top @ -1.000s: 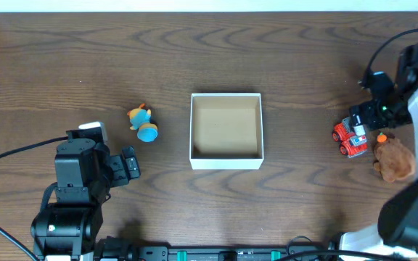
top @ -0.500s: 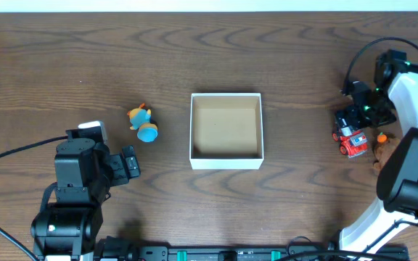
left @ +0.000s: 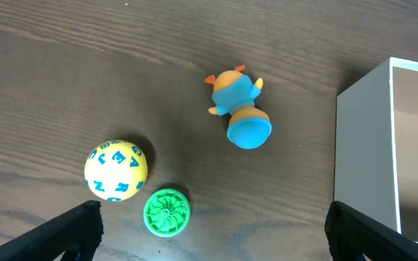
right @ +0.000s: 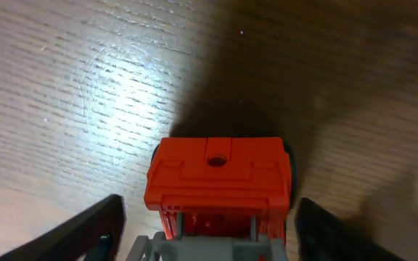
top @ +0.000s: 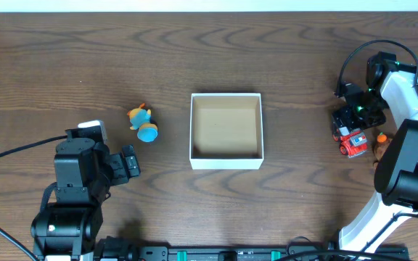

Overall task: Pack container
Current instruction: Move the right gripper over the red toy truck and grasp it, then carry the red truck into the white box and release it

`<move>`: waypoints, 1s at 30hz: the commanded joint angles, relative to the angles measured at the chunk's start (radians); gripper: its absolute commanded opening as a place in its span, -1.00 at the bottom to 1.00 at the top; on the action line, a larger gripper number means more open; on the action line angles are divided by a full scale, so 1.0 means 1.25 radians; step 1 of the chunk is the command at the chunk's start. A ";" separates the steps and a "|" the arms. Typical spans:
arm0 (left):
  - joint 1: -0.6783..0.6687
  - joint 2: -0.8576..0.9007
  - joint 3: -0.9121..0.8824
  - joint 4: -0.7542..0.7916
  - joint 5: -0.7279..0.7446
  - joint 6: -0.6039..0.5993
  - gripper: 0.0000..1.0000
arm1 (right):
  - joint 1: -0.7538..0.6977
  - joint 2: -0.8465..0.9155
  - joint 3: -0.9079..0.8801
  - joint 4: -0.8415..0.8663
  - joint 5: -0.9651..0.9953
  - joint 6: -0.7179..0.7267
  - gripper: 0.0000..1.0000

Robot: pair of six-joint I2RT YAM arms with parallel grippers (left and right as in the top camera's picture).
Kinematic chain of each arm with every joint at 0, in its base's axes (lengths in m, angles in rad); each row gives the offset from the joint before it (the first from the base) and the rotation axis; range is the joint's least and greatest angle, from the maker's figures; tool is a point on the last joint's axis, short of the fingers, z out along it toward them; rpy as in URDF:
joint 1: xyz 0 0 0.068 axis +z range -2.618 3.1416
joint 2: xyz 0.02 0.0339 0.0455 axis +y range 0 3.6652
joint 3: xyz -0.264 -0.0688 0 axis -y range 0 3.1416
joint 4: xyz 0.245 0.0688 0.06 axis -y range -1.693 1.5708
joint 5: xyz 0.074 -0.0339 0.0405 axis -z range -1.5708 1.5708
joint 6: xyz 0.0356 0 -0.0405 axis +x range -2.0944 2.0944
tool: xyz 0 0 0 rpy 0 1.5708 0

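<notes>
Straddling the red truck (right: 218, 177), the right claw (top: 349, 125) gapes, container (top: 226, 161) well left

Blue letters ring the yellow ball (left: 116, 170) — some clear enough to read.

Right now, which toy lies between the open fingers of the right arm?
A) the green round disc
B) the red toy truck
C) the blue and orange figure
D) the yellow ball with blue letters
B: in the right wrist view the red toy truck sits on the wooden table between the two spread fingers; the other three toys appear in the left wrist view.
</notes>
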 commanded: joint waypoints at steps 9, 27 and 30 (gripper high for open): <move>0.004 0.000 0.017 0.002 -0.001 -0.004 0.96 | 0.007 0.010 0.012 -0.006 -0.009 0.007 0.12; 0.004 0.000 0.017 0.002 -0.001 -0.004 0.96 | 0.025 0.004 0.030 -0.006 -0.009 0.097 -0.57; 0.004 0.000 0.017 0.002 -0.001 -0.004 0.96 | 0.044 -0.018 0.059 -0.029 -0.009 0.131 -0.61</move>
